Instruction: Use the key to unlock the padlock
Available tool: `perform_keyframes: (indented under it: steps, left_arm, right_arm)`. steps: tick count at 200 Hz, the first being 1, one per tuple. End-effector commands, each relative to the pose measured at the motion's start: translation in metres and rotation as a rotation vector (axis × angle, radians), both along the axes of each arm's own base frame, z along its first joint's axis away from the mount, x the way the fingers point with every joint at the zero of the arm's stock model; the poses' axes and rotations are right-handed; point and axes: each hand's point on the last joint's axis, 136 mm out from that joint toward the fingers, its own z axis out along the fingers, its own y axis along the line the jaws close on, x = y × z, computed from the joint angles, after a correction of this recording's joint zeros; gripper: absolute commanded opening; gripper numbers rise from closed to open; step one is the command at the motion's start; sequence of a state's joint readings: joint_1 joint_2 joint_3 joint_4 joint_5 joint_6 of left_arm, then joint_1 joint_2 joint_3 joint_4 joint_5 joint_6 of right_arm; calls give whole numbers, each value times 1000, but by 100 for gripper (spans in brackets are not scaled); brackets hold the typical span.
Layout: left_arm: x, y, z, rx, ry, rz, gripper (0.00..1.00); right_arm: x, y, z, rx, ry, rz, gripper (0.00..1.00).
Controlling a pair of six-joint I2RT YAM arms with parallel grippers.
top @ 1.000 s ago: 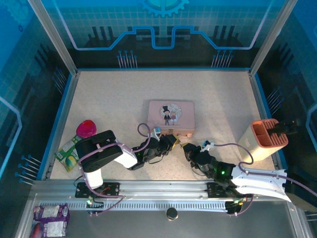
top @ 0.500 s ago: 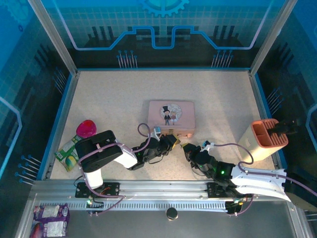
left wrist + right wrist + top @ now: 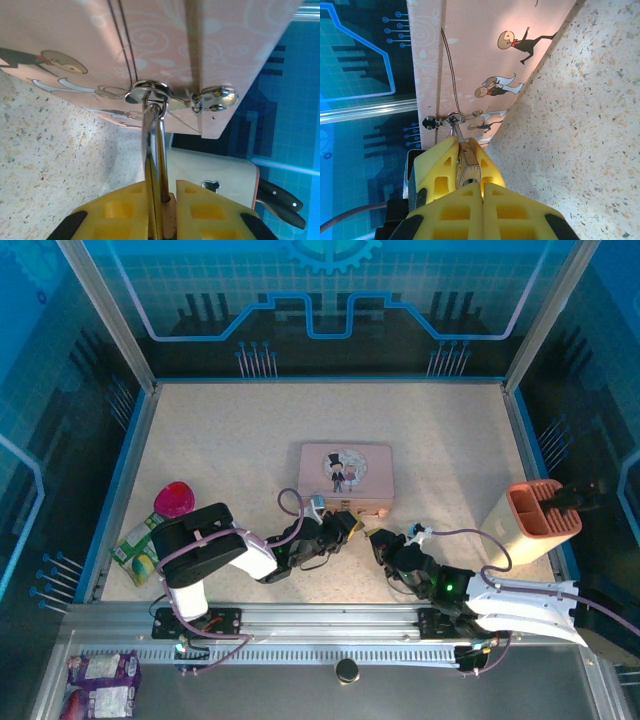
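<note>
Step in hand, as judged: presenting the key to the lock. The padlock (image 3: 152,150) is not yet open.

Location: the padlock hangs on the hasp (image 3: 147,90) on the near face of the pink tin (image 3: 345,468), which sits mid-table (image 3: 220,440). Both arms meet just near of that face.

Left gripper (image 3: 161,200): jaws pinching the padlock, with the shackle and a sliver of brass body between the yellow fingers.

Right gripper (image 3: 465,160): jaws pressed together, with a small brass-toned piece at the tips in line with the hasp. The key is too small to pick out, so I cannot tell whether it is gripped or seated.

Condition of the padlock: silvery shackle, bright and rounded, threaded through the hasp ring and closed. Its body is mostly covered.

Next move, as judged: keep the left grip steady, seat the key fully and turn it. The parts are tiny, so a slight misalignment could make it slip.
</note>
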State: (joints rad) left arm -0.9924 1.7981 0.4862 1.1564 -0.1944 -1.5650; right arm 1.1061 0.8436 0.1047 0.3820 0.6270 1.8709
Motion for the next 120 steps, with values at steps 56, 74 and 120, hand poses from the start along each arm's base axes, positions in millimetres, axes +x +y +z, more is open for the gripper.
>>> perform_keyframes:
  steps: [56, 74, 120]
  left_arm:
    - [-3, -15, 56, -164, -116, -37, 0]
    - [-3, -16, 56, -163, -116, -37, 0]
    - [-2, -17, 56, -164, -116, -39, 0]
  right_arm:
    - [6, -5, 8, 7, -16, -61, 0]
    - [6, -4, 9, 7, -17, -59, 0]
    - [4, -3, 7, -3, -9, -53, 0]
